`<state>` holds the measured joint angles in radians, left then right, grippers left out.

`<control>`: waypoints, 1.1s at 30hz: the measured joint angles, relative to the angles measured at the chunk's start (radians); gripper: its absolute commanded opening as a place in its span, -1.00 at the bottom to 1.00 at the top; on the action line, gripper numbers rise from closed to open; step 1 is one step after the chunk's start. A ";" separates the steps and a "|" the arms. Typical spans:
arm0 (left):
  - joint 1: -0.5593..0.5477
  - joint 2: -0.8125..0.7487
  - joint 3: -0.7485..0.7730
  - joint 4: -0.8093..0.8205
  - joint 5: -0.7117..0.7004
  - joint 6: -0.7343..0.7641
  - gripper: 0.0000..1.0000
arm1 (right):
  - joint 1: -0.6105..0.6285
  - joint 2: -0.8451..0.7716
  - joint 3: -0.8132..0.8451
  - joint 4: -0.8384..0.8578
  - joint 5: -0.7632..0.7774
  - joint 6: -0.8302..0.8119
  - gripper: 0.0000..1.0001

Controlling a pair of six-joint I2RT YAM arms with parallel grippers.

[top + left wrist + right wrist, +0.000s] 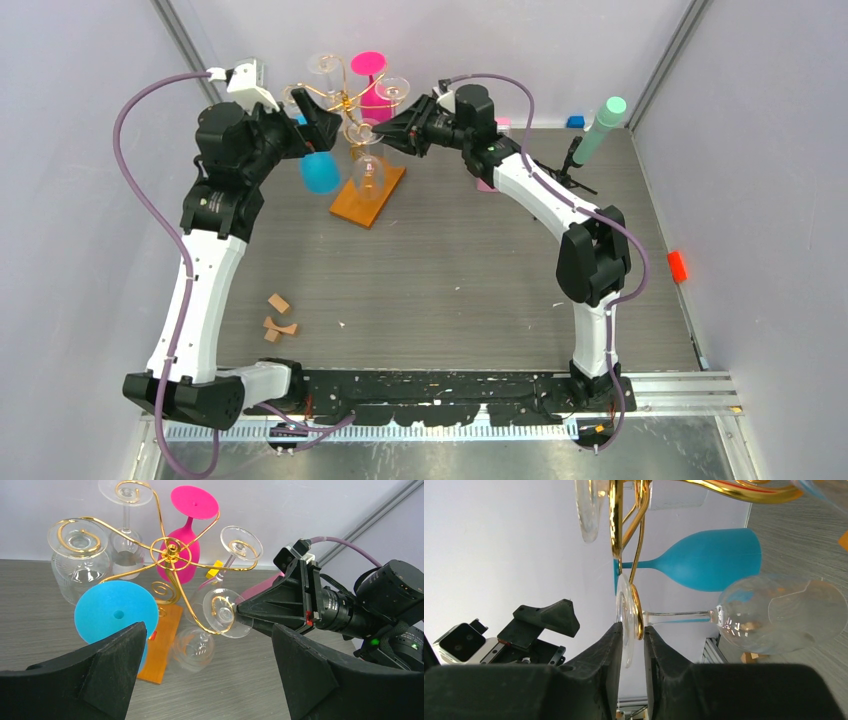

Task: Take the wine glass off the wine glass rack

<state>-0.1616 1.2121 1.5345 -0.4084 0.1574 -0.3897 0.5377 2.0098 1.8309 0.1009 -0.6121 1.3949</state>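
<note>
The left gripper (209,630) is up by the left side of the rack (171,550). Its jaws are wide apart and hold nothing. A blue glass (116,612) hangs bowl down just beside its left finger.

The rack stands at the back of the table (450,260). It is gold wire with curly arms on a flat orange base (368,195). A pink glass (187,535) and some clear glasses hang from the curls.

The wine glass (774,615) hangs upside down on the curl nearest the right arm. Its bowl is over the orange base.

The right gripper (631,627) reaches in from the right. Its jaws are closing on the edge of the glass's flat foot. The gold curl sits between them too.

A pale green tube (600,130) is well apart, far over on the right.
</note>
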 measured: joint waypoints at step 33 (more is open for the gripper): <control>0.000 -0.033 -0.013 -0.024 -0.086 0.001 0.99 | 0.048 0.000 0.083 -0.128 0.049 -0.142 -0.99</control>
<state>-0.1616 1.1793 1.5215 -0.4324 0.0715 -0.3889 0.5861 2.0094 1.9137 -0.0273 -0.5632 1.2533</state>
